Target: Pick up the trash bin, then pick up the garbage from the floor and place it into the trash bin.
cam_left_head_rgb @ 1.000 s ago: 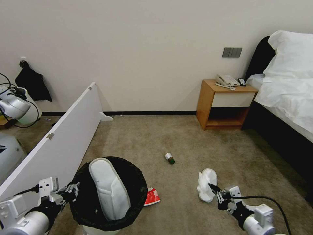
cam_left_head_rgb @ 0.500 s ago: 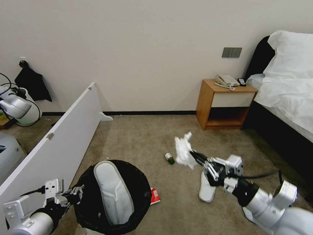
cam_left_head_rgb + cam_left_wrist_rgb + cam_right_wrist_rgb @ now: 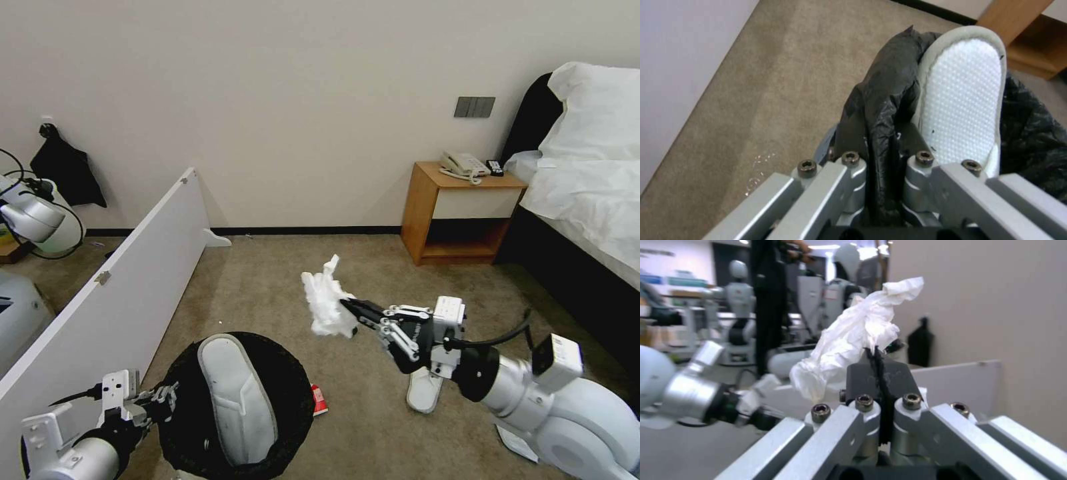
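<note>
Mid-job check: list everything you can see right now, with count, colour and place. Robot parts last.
trash bin: 1, white with a black liner, bottom left of the head view
slipper in bin: 1, white, standing up in the trash bin
slipper on floor: 1, white, on the carpet under the right arm
tissue wad: 1, white, held in the air to the right of the bin
packet: 1, red and white, on the carpet beside the bin
white board: 1, leaning at the left
nightstand: 1, wooden, by the far wall
telephone: 1, pale, on the nightstand
bed: 1, white bedding, right
left gripper: shut on the bin's lined rim
right gripper: shut on the tissue wad
</note>
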Controlling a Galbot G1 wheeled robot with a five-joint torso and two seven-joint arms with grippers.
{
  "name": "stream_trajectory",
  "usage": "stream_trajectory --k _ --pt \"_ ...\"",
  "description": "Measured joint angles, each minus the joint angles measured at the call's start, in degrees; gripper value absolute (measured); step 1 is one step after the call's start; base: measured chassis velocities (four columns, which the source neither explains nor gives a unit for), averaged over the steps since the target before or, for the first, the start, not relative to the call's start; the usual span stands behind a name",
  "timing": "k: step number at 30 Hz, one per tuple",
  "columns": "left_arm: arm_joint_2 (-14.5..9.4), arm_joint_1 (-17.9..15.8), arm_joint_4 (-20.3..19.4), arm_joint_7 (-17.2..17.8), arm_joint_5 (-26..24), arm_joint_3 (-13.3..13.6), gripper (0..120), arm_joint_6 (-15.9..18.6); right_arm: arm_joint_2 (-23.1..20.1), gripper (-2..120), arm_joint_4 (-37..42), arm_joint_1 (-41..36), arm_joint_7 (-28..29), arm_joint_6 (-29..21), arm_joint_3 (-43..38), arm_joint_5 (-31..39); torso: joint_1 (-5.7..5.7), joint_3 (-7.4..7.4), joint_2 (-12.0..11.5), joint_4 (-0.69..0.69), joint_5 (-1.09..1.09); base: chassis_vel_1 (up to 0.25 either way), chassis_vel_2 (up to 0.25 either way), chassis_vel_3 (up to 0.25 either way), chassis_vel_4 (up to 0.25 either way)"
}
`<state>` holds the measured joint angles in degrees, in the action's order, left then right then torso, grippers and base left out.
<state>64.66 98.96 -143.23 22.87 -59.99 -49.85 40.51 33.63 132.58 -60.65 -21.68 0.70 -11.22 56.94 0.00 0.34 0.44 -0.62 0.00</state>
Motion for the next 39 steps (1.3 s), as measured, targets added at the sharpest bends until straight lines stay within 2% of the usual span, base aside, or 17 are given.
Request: stream_trajectory --k 2,14,20,28,39 --pt "0.0 -0.19 0.0 0.01 0.0 -0.21 5 0.0 0.68 0 -0.89 3.54 -0.91 0.0 4.63 0.02 0.0 0.0 0.0 0.0 0.0 0.0 0.0 0.0 0.0" --pt "-0.1 -0.43 0.0 -0.08 -0.57 -1.5 5 -0.02 5.01 0 -4.75 16.12 -1.54 0.0 20.88 -0.34 0.0 0.0 0.0 0.0 -0.01 0.0 0.0 0.0 0.0" --pt "0.01 -0.39 -0.01 -0.12 -0.67 -1.55 5 -0.03 7.68 0 -6.75 20.87 -1.3 -0.04 26.1 -0.69 0.0 0.0 0.0 0.01 0.0 0.0 0.0 0.0 0.0" --pt "-0.14 -0.23 -0.01 -0.14 -1.01 -2.07 5 -0.06 9.55 0 -8.83 23.95 -0.58 -0.43 30.07 -1.22 0.0 0.0 0.0 0.0 0.0 0.0 0.0 0.0 0.0" --pt "-0.13 -0.24 0.0 -0.16 -1.31 -2.45 5 -0.06 9.1 0 -9.95 23.97 -0.24 -1.39 31.0 -2.65 0.0 0.0 0.0 0.0 0.0 0.0 0.0 0.0 0.0"
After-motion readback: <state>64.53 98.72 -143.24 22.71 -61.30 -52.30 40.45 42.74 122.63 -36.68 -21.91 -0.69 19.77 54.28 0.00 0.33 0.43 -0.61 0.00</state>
